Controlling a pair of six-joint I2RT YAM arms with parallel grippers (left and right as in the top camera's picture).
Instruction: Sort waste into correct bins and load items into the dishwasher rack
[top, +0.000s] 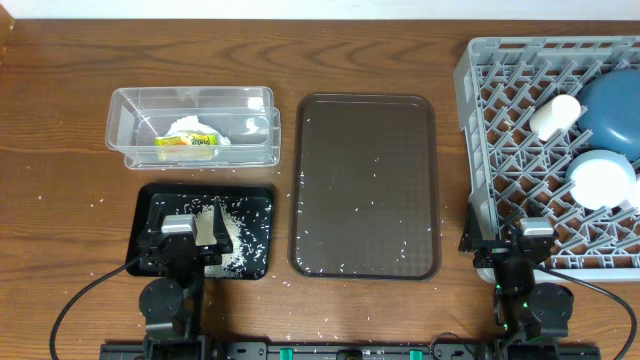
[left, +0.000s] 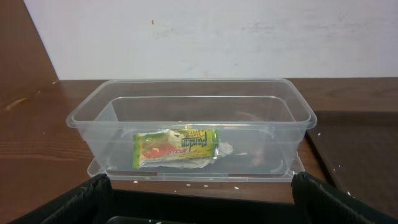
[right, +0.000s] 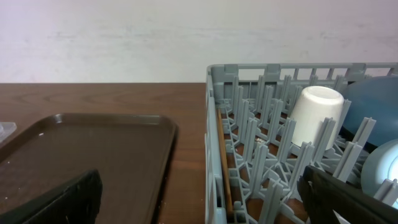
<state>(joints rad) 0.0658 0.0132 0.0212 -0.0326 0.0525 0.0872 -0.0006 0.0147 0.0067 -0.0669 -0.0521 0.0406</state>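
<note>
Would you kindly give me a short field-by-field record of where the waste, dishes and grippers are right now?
clear tub: holds yellow-green wrapper and white tissue
black tray: rice grains inside, beneath left gripper
brown tray: only scattered grains
rack: white cup, blue plate, light-blue bowl
pink cup: not visible
left gripper: open, empty
right gripper: open, empty, at the rack's near left corner

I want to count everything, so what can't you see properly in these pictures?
- Deep-blue round plate: overhead, cut by the right edge.
- Crumpled white paper tissue: left wrist, mostly under the yellow-green printed wrapper.
- Shallow black rectangular tray: overhead, partly hidden by the left arm.
</note>
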